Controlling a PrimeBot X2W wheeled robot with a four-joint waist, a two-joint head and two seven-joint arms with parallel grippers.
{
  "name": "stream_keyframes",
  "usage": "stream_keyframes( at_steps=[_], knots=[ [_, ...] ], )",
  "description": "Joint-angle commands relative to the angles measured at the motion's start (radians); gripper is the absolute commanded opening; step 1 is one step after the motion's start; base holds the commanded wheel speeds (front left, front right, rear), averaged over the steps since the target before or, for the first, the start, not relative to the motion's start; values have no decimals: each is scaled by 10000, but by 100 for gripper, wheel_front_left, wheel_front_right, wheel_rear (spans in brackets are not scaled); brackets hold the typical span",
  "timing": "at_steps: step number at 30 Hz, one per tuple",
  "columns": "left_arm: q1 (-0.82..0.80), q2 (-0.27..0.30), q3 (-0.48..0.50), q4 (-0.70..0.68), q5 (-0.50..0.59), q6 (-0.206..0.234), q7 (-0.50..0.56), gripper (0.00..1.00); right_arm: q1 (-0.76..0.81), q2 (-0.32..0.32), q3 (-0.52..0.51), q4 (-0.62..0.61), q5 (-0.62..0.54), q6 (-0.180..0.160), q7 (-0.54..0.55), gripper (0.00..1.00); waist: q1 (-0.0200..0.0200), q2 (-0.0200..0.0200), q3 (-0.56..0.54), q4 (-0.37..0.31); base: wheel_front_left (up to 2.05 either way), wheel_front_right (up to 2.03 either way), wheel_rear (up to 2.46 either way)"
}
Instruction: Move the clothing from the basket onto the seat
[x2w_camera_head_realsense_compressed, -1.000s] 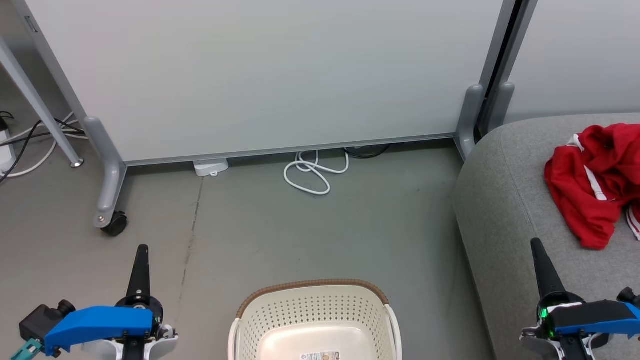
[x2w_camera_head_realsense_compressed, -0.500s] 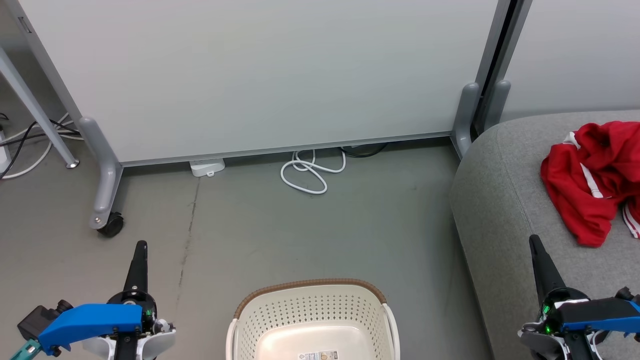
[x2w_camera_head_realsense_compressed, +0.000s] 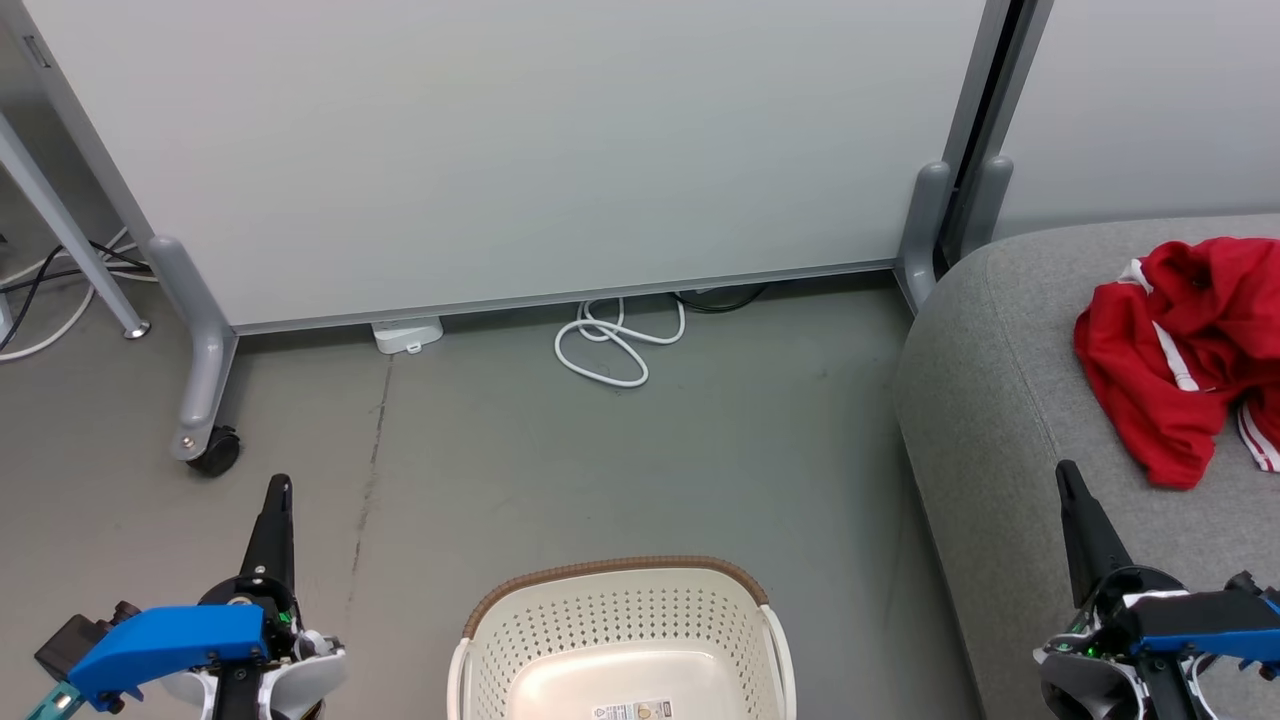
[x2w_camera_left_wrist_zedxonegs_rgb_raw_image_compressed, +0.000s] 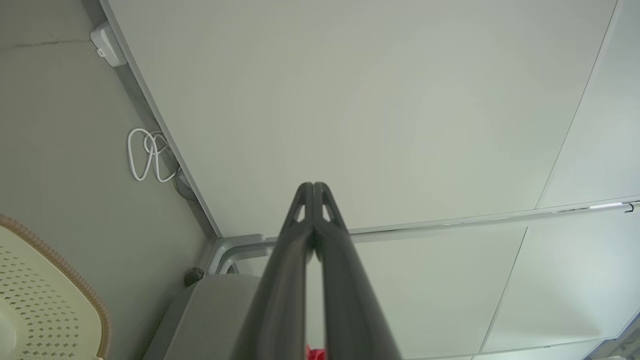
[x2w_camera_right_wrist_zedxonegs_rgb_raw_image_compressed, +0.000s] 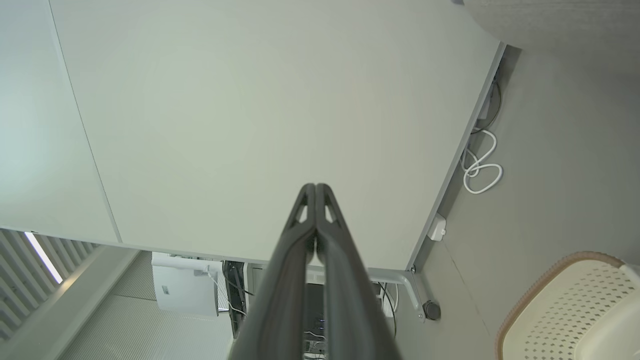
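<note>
Clothing (x2w_camera_head_realsense_compressed: 1175, 350): head view, red heap on the seat (x2w_camera_head_realsense_compressed: 1000, 420) near its far edge; basket (x2w_camera_head_realsense_compressed: 620, 568) looks bare. Soft, light, floppy; I'd pinch a raised fold.
Left wrist view: my left gripper (x2w_camera_left_wrist_zedxonegs_rgb_raw_image_compressed: 312, 187) pressed together.
Right wrist view: right gripper (x2w_camera_right_wrist_zedxonegs_rgb_raw_image_compressed: 315, 187) likewise.

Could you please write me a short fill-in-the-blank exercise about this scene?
1. The clothing lies on the seat, on the robot's ____ side.
2. The visible inside of the basket is ____.
3. The fingers of the left gripper and right gripper are ____, holding nothing.
4. The coiled cable by the partition is ____.
Missing words: right; empty; shut; white.
</note>
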Motion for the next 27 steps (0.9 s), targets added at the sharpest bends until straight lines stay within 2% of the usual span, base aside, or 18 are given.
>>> stream_keyframes(
  at_steps=[1, 16, 27],
  knots=[
    [-187, -9, 72, -62, -170, -54, 58, 0, -160, -28, -19, 0, 206, 7, 58, 0, 0, 0, 2, -7, 0, 0, 0],
    [-253, -59, 204, -44, -1210, -115, 320, 0, -235, -26, -23, 33, 1270, 7, 318, 0, 0, 0, 28, -101, 0, 0, 0],
    [-233, -57, 196, -44, -1164, -92, 313, 0, -217, -26, -22, 32, 1222, 7, 308, 0, 0, 0, 28, -101, 0, 0, 0]
  ],
)
